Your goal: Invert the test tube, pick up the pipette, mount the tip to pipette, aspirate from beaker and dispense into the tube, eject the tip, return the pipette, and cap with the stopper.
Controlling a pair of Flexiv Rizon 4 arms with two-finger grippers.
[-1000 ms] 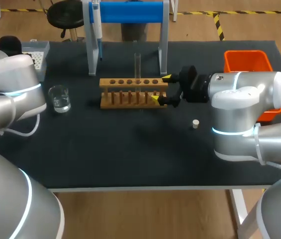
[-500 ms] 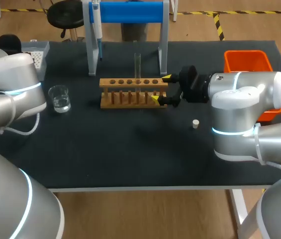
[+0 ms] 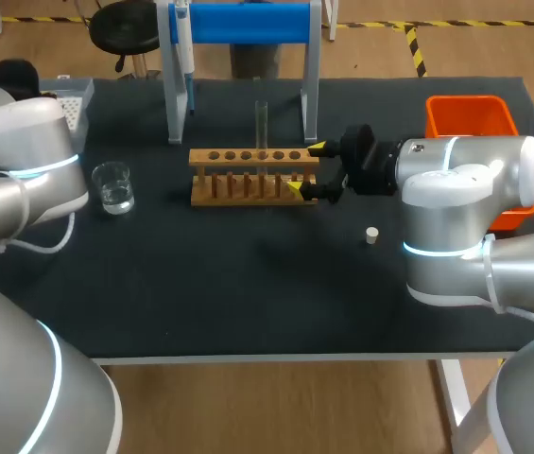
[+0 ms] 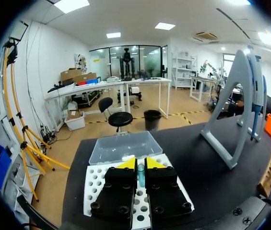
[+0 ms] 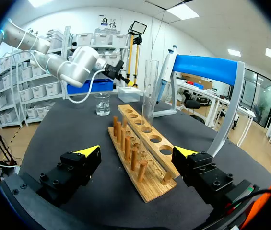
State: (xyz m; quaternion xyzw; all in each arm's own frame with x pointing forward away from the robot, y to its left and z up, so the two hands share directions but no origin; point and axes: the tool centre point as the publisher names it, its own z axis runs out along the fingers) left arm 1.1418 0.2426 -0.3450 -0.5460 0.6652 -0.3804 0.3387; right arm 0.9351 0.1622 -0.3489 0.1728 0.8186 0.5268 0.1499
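Tube [image 3: 261, 123] upright in rack [image 3: 248, 180]; pipette [image 3: 183, 43] on stand, stopper [image 3: 371, 235] loose: transfer and capping remain. Left gripper [image 4: 140, 164] clamps a tip [image 4: 140, 176]; right gripper [image 3: 305, 168] splayed, empty.

Bright overhead light casts soft shadows on the table [image 3: 248, 303], with seemingly faint glare on the beaker [image 3: 113, 186].

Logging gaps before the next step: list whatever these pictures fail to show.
Left gripper: head view, hidden behind the left arm; left wrist view, the blue sliver at it is too small to identify.
Tip box: left wrist view, that gripper covers its middle; tips unclear.
Test tube: right wrist view, lower end sunk in the rack.
Orange bin: head view, right arm covers its near side.
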